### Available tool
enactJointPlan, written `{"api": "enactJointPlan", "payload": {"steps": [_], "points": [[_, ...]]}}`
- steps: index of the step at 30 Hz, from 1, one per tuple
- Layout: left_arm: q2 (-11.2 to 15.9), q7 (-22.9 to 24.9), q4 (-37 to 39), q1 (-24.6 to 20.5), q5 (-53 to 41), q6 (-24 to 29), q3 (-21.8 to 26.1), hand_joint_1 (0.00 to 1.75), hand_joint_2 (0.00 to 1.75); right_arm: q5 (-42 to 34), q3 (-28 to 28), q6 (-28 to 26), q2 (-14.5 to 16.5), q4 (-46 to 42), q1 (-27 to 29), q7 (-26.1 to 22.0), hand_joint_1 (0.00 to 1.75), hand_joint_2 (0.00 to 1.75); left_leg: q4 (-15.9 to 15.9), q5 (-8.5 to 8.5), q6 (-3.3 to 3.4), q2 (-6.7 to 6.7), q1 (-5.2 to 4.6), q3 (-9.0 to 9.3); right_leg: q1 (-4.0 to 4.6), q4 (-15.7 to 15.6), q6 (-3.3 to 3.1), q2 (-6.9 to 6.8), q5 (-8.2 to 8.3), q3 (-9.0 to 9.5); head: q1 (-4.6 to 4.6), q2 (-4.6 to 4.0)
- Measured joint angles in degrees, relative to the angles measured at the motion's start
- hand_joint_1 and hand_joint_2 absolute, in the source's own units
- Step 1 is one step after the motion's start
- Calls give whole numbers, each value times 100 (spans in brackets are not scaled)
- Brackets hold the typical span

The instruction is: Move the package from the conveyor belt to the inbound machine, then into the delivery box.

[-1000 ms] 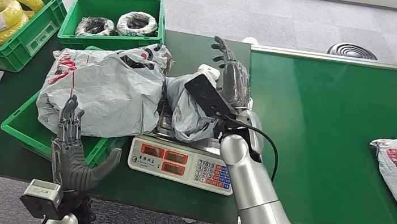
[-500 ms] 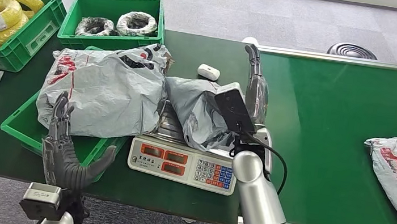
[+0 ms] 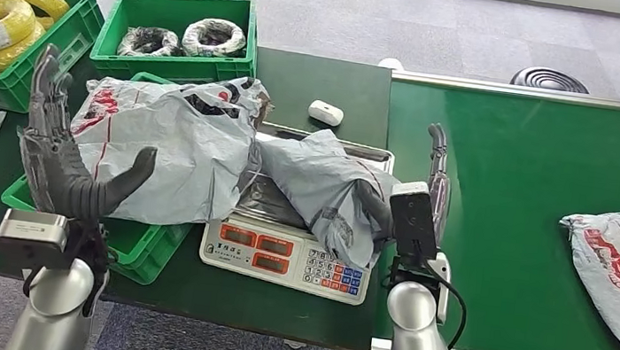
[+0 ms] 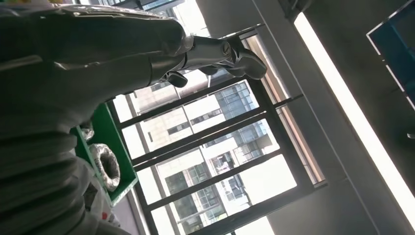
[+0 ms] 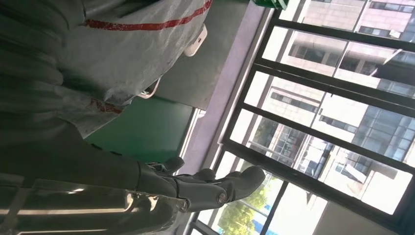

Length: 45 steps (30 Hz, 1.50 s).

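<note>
Two hands showed in the head view: the left hand (image 3: 67,159) was raised at lower left, fingers spread, holding nothing; the right hand (image 3: 432,185) stood edge-on at centre, empty, just beside the grey package (image 3: 322,190) lying on the scale (image 3: 279,256). In the left wrist view, fingers (image 4: 215,51) were apart. In the right wrist view, the package (image 5: 112,49) overhung the scale's edge; it could probably slide off.
</note>
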Motion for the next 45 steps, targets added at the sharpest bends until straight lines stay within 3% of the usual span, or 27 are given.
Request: {"api": "enactJointPlan", "payload": {"steps": [2,5,10,20,29,45], "points": [[16,257,20,-436,-169,-170,-17,0,175,-53,-86,5,-6,5,114,-19,0,175,1,0,0,1,0,0,0,0,0,0,0,-1,0,0],[5,553,129,-713,-548,-393,-200,0,175,-78,-120,9,-6,24,156,-28,0,175,3,0,0,-1,0,0,-1,-1,0,0,0,-3,0,0],[-118,1093,647,-1286,-1344,-800,-818,0,175,-86,-137,32,-4,83,217,-41,0,175,4,0,0,0,0,0,-2,-1,0,2,3,-2,1,0],[-492,1444,1990,-2202,-1588,-1463,-1767,0,175,-39,-181,80,-1,126,331,-33,0,175,7,0,1,2,0,0,-2,-1,-1,4,6,-4,0,0],[-677,1566,3371,-2554,-1834,-1509,-2173,0,175,-34,-350,4,-18,-78,467,37,0,175,7,0,1,5,0,0,-2,-1,-1,4,6,-4,-1,0],[-1068,1444,6336,-2577,-2908,-1134,-2893,0,175,111,-539,-5,-21,-1415,1111,67,0,175,6,-1,1,4,-1,-3,-3,-1,0,3,5,-3,-1,0]]}}
